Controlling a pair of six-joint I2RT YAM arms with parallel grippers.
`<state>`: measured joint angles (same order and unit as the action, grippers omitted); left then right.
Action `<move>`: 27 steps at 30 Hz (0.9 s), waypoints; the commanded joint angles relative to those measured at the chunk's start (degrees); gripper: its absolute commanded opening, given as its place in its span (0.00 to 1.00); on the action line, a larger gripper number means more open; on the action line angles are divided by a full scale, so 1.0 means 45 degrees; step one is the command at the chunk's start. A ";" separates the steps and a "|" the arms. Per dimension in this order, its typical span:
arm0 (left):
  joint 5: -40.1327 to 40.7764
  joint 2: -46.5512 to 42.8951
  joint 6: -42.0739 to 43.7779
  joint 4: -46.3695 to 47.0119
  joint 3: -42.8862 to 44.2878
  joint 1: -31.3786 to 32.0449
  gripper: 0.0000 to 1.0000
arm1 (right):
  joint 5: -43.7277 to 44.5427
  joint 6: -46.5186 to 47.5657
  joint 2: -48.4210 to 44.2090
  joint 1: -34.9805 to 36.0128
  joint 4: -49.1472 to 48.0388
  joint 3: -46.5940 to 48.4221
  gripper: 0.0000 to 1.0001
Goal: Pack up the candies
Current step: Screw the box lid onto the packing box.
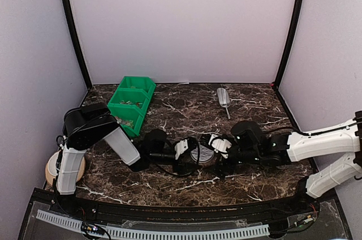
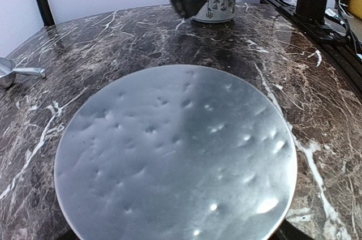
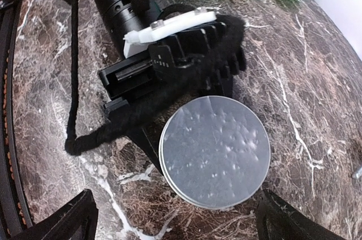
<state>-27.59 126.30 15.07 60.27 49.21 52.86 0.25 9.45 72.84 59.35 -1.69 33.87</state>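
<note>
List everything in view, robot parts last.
candies: several, too small to tell colour, in the bin
bin: one, green, far left of table
tub: one, silver lid, table centre
scoop: one, metal, far side, right of centre
can: one, silver with print, beyond the tub in the left wrist view
round thing: one, beige, near left edge, partly hidden by the arm
table: one, dark marble
left gripper: one, black and white, at the tub's left, grip unclear
right gripper: one, open, at the tub's right

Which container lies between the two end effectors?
The round silver-topped tub; the green bin stands apart at the back left.
</note>
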 commanded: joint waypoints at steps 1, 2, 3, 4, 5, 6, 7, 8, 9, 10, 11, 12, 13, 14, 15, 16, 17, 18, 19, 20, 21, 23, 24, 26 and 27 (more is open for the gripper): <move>-0.1190 0.0812 0.1696 -0.5231 -0.0532 0.0148 0.50 | -0.0704 0.1667 0.1004 -0.0278 0.1235 0.1267 0.97; -0.1329 0.0809 0.1757 -0.5271 -0.0541 0.0149 0.51 | -0.0899 0.1952 0.1190 -0.0477 0.1460 0.1532 0.97; -0.1441 0.0819 0.1791 -0.5342 -0.0523 0.0148 0.51 | -0.1091 0.2212 0.1332 -0.0690 0.1642 0.1731 0.97; -0.1563 0.0815 0.1852 -0.5431 -0.0520 0.0153 0.51 | -0.1367 0.2423 0.1436 -0.0907 0.1797 0.1949 0.97; -0.1651 0.0810 0.1910 -0.5526 -0.0496 0.0148 0.51 | -0.1650 0.2637 0.1517 -0.1163 0.1958 0.2132 0.97; -0.1694 0.0819 0.1974 -0.5674 -0.0446 0.0153 0.52 | -0.1898 0.2823 0.1600 -0.1405 0.2151 0.2331 0.97; -0.1736 0.0817 0.2023 -0.5820 -0.0394 0.0158 0.52 | -0.2134 0.3063 0.1652 -0.1577 0.2312 0.2493 0.97; -0.1787 0.0817 0.2091 -0.5977 -0.0338 0.0149 0.52 | -0.2310 0.3310 0.1722 -0.1709 0.2440 0.2611 0.97; -0.1838 0.0829 0.2126 -0.6141 -0.0290 0.0153 0.52 | -0.2469 0.3578 0.1807 -0.1786 0.2602 0.2720 0.97; -0.1876 0.0824 0.2162 -0.6247 -0.0242 0.0148 0.52 | -0.2718 0.3873 0.1895 -0.1842 0.2771 0.2825 0.97; -0.1934 0.0820 0.2162 -0.6348 -0.0192 0.0148 0.52 | -0.3013 0.4270 0.1989 -0.1876 0.2954 0.2916 0.97; -0.1951 0.0832 0.2169 -0.6451 -0.0159 0.0148 0.52 | -0.3411 0.4555 0.2055 -0.1897 0.3089 0.2981 0.97; -0.1956 0.0829 0.2163 -0.6517 -0.0123 0.0148 0.53 | -0.3913 0.4825 0.2060 -0.1917 0.3172 0.3016 0.97; -0.1979 0.0828 0.2159 -0.6570 -0.0099 0.0148 0.53 | -0.4256 0.5027 0.2015 -0.1915 0.3233 0.3010 0.97; -0.2033 0.0830 0.2159 -0.6649 -0.0055 0.0148 0.53 | -0.4641 0.5226 0.1963 -0.1927 0.3302 0.3012 0.97; -0.2047 0.0829 0.2159 -0.6772 0.0012 0.0148 0.53 | -0.4923 0.5358 0.1910 -0.1938 0.3337 0.3010 0.97; -0.2056 0.0828 0.2159 -0.6833 0.0020 0.0148 0.53 | -0.5127 0.5426 0.1884 -0.1949 0.3330 0.2993 0.97; -0.2067 0.0848 0.2159 -0.6839 0.0028 0.0148 0.53 | -0.5263 0.5471 0.1905 -0.1955 0.3304 0.2992 0.97; -0.2068 0.0867 0.2159 -0.6864 0.0049 0.0148 0.53 | -0.5257 0.5477 0.1978 -0.1954 0.3333 0.3025 0.97; -0.2071 0.0875 0.2171 -0.6896 0.0064 0.0148 0.53 | -0.5154 0.5502 0.2088 -0.1949 0.3410 0.3082 0.97; -0.2061 0.0895 0.2180 -0.6925 0.0088 0.0148 0.53 | -0.5046 0.5522 0.2211 -0.1956 0.3522 0.3155 0.97; -0.2042 0.0911 0.2159 -0.6993 0.0136 0.0148 0.53 | -0.4965 0.5549 0.2483 -0.1958 0.3624 0.3285 0.97; -0.2014 0.0917 0.2161 -0.7005 0.0155 0.0148 0.53 | -0.4962 0.5557 0.2617 -0.1959 0.3670 0.3337 0.97; -0.1948 0.0918 0.2144 -0.7024 0.0158 0.0148 0.53 | -0.4890 0.5512 0.2847 -0.1959 0.3587 0.3415 0.97; -0.1948 0.0913 0.2140 -0.7026 0.0175 0.0148 0.53 | -0.4813 0.5474 0.2948 -0.1954 0.3495 0.3412 0.97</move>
<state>-39.35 125.54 20.88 48.21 53.49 52.66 -20.84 33.41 84.38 50.85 14.20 47.57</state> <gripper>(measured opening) 0.751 0.969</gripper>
